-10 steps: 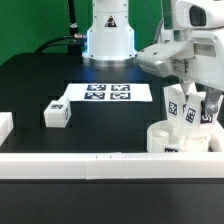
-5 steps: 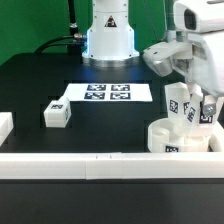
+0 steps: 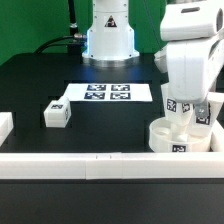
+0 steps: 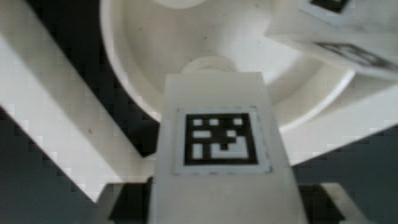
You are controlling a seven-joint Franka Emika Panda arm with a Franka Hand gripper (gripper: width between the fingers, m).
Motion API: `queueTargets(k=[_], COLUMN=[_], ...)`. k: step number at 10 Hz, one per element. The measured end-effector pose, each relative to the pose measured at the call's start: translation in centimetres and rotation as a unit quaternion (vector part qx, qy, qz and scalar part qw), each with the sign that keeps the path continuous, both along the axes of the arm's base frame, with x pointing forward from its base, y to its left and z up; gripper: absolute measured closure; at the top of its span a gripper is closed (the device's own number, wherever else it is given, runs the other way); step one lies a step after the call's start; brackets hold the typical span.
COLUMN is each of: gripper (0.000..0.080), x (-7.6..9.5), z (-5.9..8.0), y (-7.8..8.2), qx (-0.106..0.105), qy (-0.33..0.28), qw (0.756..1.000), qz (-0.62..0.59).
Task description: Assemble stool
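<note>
One leg (image 4: 217, 130) is clamped in my gripper (image 4: 217, 203), its long axis pointing down at the seat (image 3: 160, 136) just beneath, lower right of the exterior frame.

A leg (image 3: 172, 105) is stood on the seat (image 3: 158, 136). Another leg (image 3: 57, 113) is laid on the tabletop (image 3: 30, 85), left of the marker board (image 3: 105, 93).

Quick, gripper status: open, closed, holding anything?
Gripper: closed on a stool leg, holding it at the seat.
</note>
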State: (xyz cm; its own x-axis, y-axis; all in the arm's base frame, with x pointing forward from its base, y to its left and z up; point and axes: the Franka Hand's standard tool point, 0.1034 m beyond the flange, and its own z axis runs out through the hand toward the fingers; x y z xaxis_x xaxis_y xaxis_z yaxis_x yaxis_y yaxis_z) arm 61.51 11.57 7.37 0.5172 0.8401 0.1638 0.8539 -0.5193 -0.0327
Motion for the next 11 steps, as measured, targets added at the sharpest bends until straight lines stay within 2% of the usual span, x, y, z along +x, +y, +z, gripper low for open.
queueTargets(k=[1, 3, 5, 8, 11], gripper=[0.0462, 0.0462, 0.0462, 0.0462, 0.0462], x=[0.06, -0.94, -0.79, -0.54, -0.43], z=[0.09, -0.05, -0.07, -0.15, -0.08], y=[-0.11, -0.49, -0.53, -0.62, -0.76], qx=[0.006, 0.026, 0.050, 0.077, 0.085], qy=[-0.002, 0.001, 0.012, 0.014, 0.025], qw=[0.999, 0.988, 0.968, 0.923, 0.898], qz=[-0.040, -0.152, -0.247, -0.376, -0.432])
